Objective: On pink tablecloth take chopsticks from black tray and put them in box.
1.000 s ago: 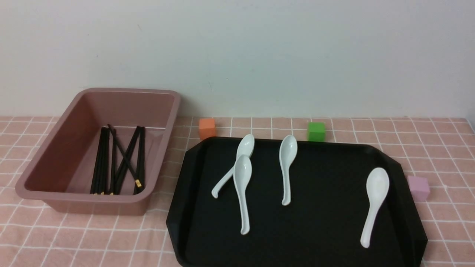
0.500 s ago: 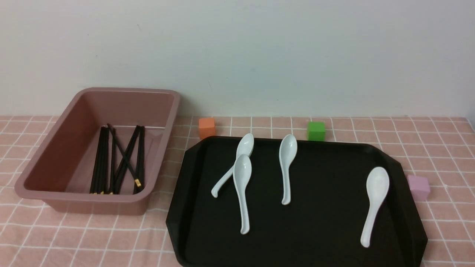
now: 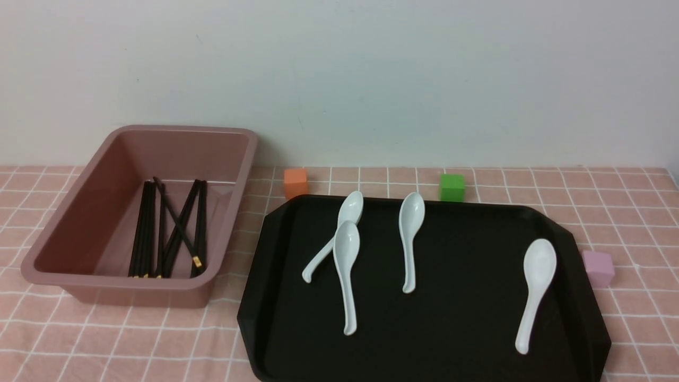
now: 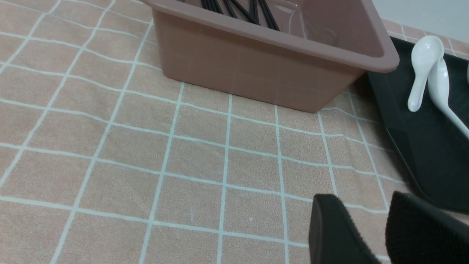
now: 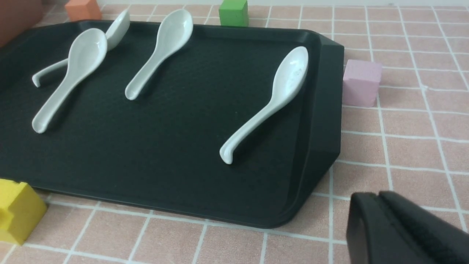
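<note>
Judging the job done, since every one of the chopsticks lay in the box and the black tray bore only spoons, both arms did best resting clear: left gripper slightly parted and empty, right gripper closed on nothing

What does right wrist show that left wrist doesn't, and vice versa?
Only right wrist: the yellow block at the black tray's near edge, the orange cube, green cube and pink cube, two more white spoons, and the right gripper, fingers together, holding nothing.

Only left wrist: the chopsticks in the box, and the left gripper, fingers slightly apart, holding nothing.

Both: the pink tablecloth, part of the box and of the tray, and the two overlapping spoons at its box end.
</note>
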Available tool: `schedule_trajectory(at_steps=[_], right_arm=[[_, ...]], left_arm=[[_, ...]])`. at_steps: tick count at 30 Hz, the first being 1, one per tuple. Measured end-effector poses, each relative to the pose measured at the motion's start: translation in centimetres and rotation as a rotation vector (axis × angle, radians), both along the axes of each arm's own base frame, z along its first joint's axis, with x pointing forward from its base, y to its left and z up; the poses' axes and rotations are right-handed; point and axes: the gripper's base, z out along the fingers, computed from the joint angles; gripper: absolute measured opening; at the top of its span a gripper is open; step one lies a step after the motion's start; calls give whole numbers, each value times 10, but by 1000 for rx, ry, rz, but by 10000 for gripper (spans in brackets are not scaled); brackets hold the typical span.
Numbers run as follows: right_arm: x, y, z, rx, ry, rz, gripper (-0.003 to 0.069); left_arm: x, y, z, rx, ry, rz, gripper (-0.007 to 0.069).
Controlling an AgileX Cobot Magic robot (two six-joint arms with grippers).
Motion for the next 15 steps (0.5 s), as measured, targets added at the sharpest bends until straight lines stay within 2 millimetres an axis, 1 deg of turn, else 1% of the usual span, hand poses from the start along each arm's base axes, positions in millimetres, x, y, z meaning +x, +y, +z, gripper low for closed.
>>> schedule_trajectory(at_steps=[15], right_arm=[[0,0,0,0,0,0,55]], left_arm=[[0,0,0,0,0,0,239]])
